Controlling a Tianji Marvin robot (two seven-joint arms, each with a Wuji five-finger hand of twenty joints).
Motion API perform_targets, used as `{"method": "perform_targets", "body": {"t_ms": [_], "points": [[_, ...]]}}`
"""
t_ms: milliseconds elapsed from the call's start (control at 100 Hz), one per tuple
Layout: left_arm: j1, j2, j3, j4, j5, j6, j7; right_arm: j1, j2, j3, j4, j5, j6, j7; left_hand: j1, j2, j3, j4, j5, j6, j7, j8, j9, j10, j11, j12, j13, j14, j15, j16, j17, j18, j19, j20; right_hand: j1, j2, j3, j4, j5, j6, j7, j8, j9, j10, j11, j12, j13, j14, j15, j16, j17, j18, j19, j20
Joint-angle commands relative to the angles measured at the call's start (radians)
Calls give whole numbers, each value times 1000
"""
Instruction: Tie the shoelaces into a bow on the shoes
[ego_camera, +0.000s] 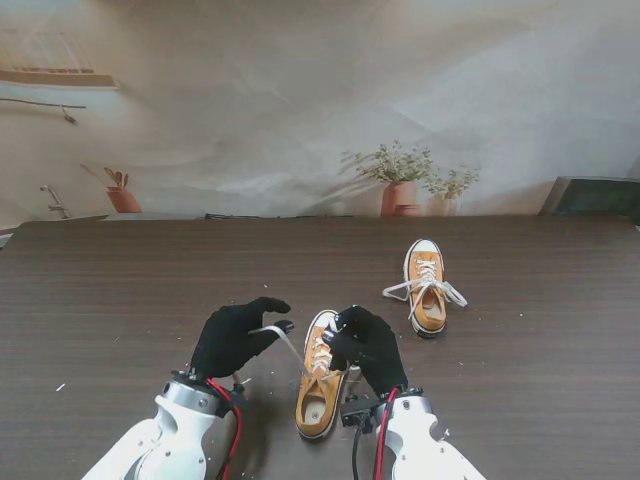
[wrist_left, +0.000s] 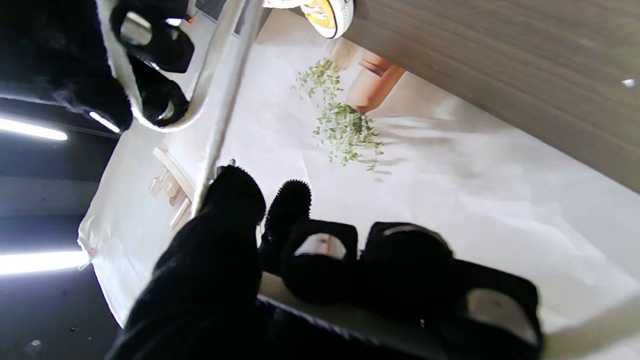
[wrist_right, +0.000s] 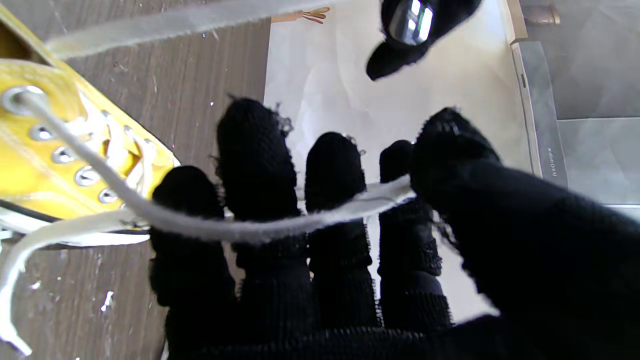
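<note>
Working on the near shoe (ego_camera: 320, 385), which lies on the table (ego_camera: 120, 290) between the two hands, toe pointing away from the robot. Far shoe (ego_camera: 427, 285) sits well apart, farther from the robot and to the right; its white laces (ego_camera: 400, 291) are spread in loops to either side, apparently tied in a bow, though too small to be sure.

Left hand (ego_camera: 232, 338): thumb and fingers closed on one lace end (ego_camera: 283, 338), which runs taut from the hand across to the near shoe. The left wrist view shows the same lace (wrist_left: 227, 95) stretched past the thumb.

Right hand (ego_camera: 368, 345): hovers over the near shoe's lacing. In the right wrist view the other lace end (wrist_right: 210, 227) leaves the top eyelet, crosses the fingers (wrist_right: 255, 150) and is pinned under the thumb (wrist_right: 450, 150). So this hand too is clamped on a lace.

Judgement: early stage on the near shoe. Both ends of the near shoe's lace are gripped and pulled apart, but no loop or bow is visible; whether a first crossing exists cannot be told, the right hand hides it. Remaining: knot and bow on the near shoe.
</note>
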Motion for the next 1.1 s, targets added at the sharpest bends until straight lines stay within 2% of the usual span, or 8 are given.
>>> {"method": "perform_targets", "body": {"t_ms": [0,420,550,660,750,910,980,1090], "points": [[-36,-2,10,-16,5,5,-19,14,-1,-1,8,-8,1,15,39,39,-24,13,-2,-33,10,10,16,-10,41,14,46,-20,21,29,20,-18,103,-10,28,-15,40,19,36,-36,26,4,44,-26,32,27,38,-25,53,17,20,6,39,30],[-221,-12,132,-25,-50,27,-79,64,10,-7,57,-138,17,24,37,46,-34,12,-7,-46,30,17,10,-25,35,13,46,-29,-4,19,16,1,71,-23,-26,149,3,-3,22,-11,1,165,25,-35,94,148,34,7,80,-11,-14,29,60,110],[-261,-15,163,-27,-49,39,-83,71,12,-5,71,-134,-7,33,37,47,-35,12,-6,-50,37,20,10,-30,35,13,46,-31,-6,18,15,2,67,-24,-47,211,-22,-9,39,5,-45,101,27,-5,56,148,23,42,64,-21,-41,50,43,133],[-289,-17,184,-31,-59,54,-97,68,18,-1,76,-67,-48,79,39,48,-36,12,-6,-52,41,21,10,-31,35,13,46,-33,-7,18,16,3,66,-24,-101,281,-53,-10,49,37,-101,-7,-21,41,-45,118,-56,90,-41,-35,-145,50,-38,141],[-316,-19,205,-31,-68,71,-111,64,21,0,74,-9,-73,109,40,47,-38,13,-8,-55,44,21,10,-31,36,13,46,-34,-8,18,16,3,65,-24,-150,316,-59,-5,59,24,-150,-26,-90,59,-107,89,-133,102,-113,-37,-225,36,-91,142],[-375,-30,259,-20,-100,103,-124,56,35,6,62,85,-95,187,41,48,-40,13,-8,-56,49,20,10,-32,36,13,47,-35,-8,18,16,4,65,-24,-312,371,-63,50,44,11,-277,54,-210,71,-154,45,-252,94,-207,-20,-338,5,-184,140],[-402,-37,287,-13,-118,116,-126,54,41,8,60,110,-101,215,42,48,-41,13,-9,-56,51,19,10,-32,36,14,47,-37,-8,18,16,4,65,-24,-388,364,-41,138,41,24,-352,145,-242,63,-155,39,-283,84,-226,-17,-362,-7,-208,144],[-445,-51,329,3,-147,134,-123,54,47,12,61,111,-105,235,43,49,-43,14,-9,-56,54,18,10,-33,36,14,47,-38,-8,18,16,4,65,-24,-355,311,-126,149,12,14,-373,191,-267,48,-154,39,-307,66,-238,-18,-373,-15,-221,142]]}}
